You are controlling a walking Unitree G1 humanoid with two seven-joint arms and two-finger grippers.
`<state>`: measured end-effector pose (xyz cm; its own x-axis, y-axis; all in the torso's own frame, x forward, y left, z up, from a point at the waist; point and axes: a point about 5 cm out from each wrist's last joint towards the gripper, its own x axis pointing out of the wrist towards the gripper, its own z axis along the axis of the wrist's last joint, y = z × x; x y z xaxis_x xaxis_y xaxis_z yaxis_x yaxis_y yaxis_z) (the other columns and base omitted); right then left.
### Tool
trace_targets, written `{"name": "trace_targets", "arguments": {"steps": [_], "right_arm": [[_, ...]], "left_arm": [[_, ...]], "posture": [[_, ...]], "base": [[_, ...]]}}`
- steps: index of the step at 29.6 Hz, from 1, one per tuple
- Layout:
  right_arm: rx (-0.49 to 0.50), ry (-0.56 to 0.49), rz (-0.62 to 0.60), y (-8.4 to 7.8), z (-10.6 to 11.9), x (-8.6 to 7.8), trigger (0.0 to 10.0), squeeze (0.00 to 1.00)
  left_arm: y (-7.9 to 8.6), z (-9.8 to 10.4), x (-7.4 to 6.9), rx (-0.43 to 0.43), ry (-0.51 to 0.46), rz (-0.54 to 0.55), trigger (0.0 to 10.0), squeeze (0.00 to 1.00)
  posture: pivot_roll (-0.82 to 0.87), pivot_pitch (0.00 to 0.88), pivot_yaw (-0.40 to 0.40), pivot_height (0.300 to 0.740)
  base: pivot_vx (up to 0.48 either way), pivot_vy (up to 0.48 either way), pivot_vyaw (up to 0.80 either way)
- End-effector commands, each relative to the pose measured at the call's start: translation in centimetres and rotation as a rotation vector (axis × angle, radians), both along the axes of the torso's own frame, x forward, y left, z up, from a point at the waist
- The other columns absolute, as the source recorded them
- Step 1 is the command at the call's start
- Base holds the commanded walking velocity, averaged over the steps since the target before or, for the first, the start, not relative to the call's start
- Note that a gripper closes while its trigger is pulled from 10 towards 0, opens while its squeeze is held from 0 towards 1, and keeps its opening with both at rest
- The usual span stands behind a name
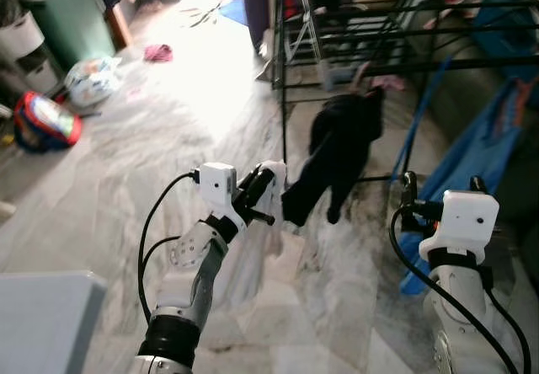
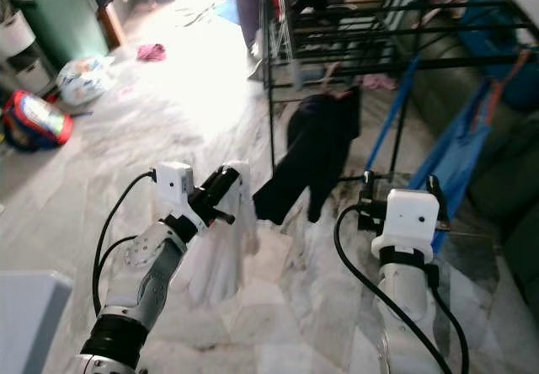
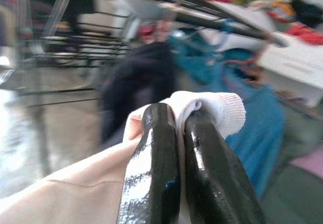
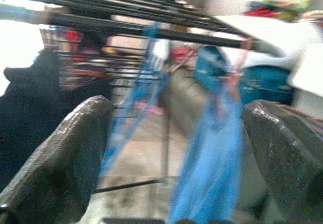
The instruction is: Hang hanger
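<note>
My left gripper [image 1: 268, 180] is shut on a pale cream garment [image 1: 253, 252] that hangs down from its fingers over the marble floor. Its white ribbed edge [image 3: 218, 109] bunches over the fingertips [image 3: 156, 133]. A black drying rack [image 1: 282, 62] stands just ahead, with a black garment [image 1: 341, 151] hanging from a rail and a blue one [image 1: 480, 151] to the right. The left gripper is just left of the black garment's lower corner. My right gripper [image 1: 442, 182] is raised in front of the blue garment, open with nothing between its fingers [image 4: 65, 153]. I cannot make out a hanger clearly.
On the floor to the left lie a red and blue bag [image 1: 46, 121], a white plastic bag [image 1: 93, 79] and a pink cloth [image 1: 157, 52]. A green bin [image 1: 72, 20] stands at the back left. A pale surface [image 1: 42, 323] fills the near left corner.
</note>
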<state>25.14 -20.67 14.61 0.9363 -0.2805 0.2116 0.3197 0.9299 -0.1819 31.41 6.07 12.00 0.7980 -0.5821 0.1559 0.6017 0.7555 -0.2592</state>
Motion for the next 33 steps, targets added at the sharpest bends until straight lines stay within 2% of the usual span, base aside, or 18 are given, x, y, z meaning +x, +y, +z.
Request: {"name": "trace_targets", "arguments": {"steps": [1,10,17,26,33], "right_arm": [[0.006,-0.01,0.011,0.5,0.2,0.2,10.0,0.0],[0.008,-0.009,-0.002,0.3,0.1,0.2,10.0,0.0],[0.01,-0.002,-0.002,0.4,0.1,0.4,10.0,0.0],[0.034,0.024,0.014,0.4,-0.1,0.7,10.0,0.0],[0.091,0.103,0.076,1.2,-1.1,2.4,10.0,0.0]], "left_arm": [[0.4,0.5,0.3,0.022,-0.033,-0.002,10.0,0.0],[0.2,0.5,0.2,0.019,-0.035,-0.01,10.0,0.0],[0.2,0.3,0.1,0.018,-0.02,0.003,10.0,0.0],[0.7,-0.5,-0.5,0.046,-0.002,0.0,10.0,0.0],[1.2,-0.9,-0.9,0.077,0.002,-0.017,10.0,0.0]], "posture": [[-0.16,0.038,0.044,0.74],[-0.17,0.072,0.046,0.74],[-0.16,0.105,0.037,0.74],[-0.15,0.152,0.022,0.74],[-0.14,0.192,0.018,0.74]], "base": [[0.39,0.0,0.0],[0.385,0.0,-0.46],[0.321,0.0,0.0],[0.0,0.0,0.0],[0.0,0.0,0.0]]}}
